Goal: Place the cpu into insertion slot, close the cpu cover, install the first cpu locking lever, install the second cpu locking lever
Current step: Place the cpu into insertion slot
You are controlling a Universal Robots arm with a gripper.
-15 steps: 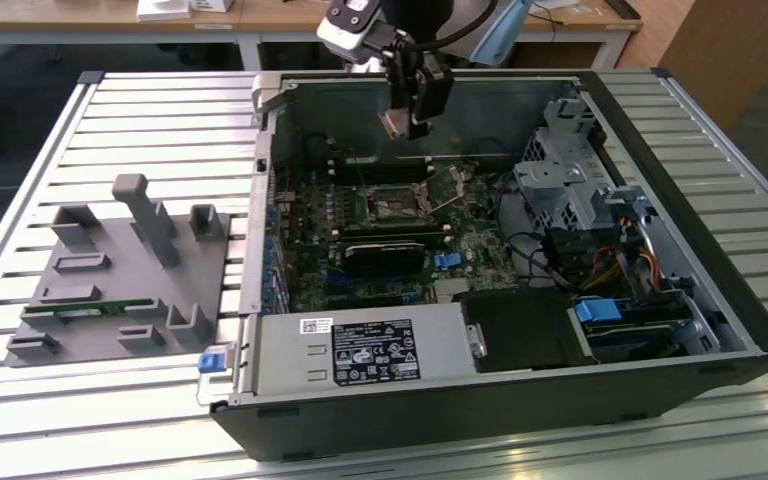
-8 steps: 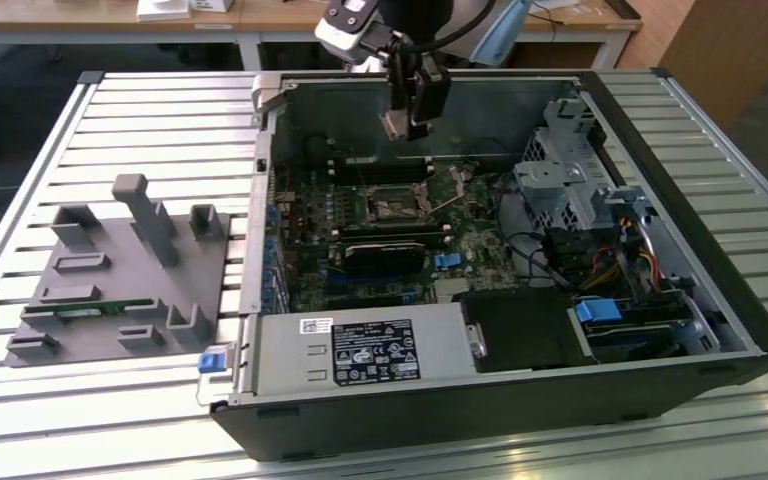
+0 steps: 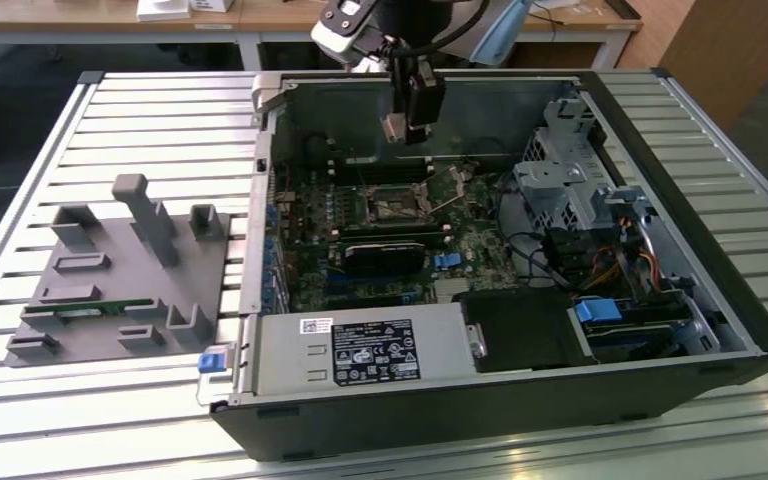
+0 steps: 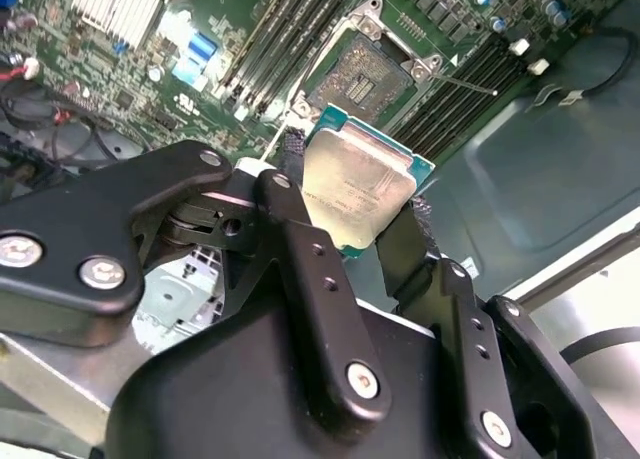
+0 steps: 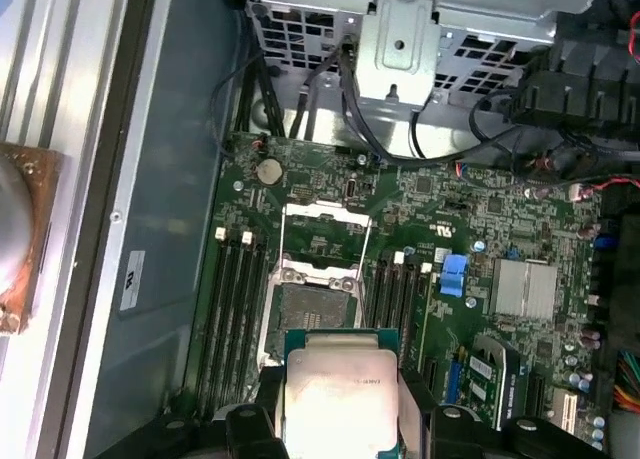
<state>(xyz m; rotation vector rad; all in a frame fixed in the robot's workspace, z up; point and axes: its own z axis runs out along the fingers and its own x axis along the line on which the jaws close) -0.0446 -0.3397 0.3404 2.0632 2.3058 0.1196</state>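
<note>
My gripper (image 4: 355, 207) is clamped on the cpu (image 4: 352, 179) by two opposite edges, holding it in the air inside the case (image 3: 651, 200), well above the motherboard (image 5: 480, 219). The slot (image 5: 312, 304) lies bare below, with its cover (image 5: 325, 227) apparently swung open just beside it. I judge this is the first step: chip in hand, not yet seated. Seating it calls for care — the chip squared to the slot's rim, kept level, and lowered gently without scraping the contacts
</note>
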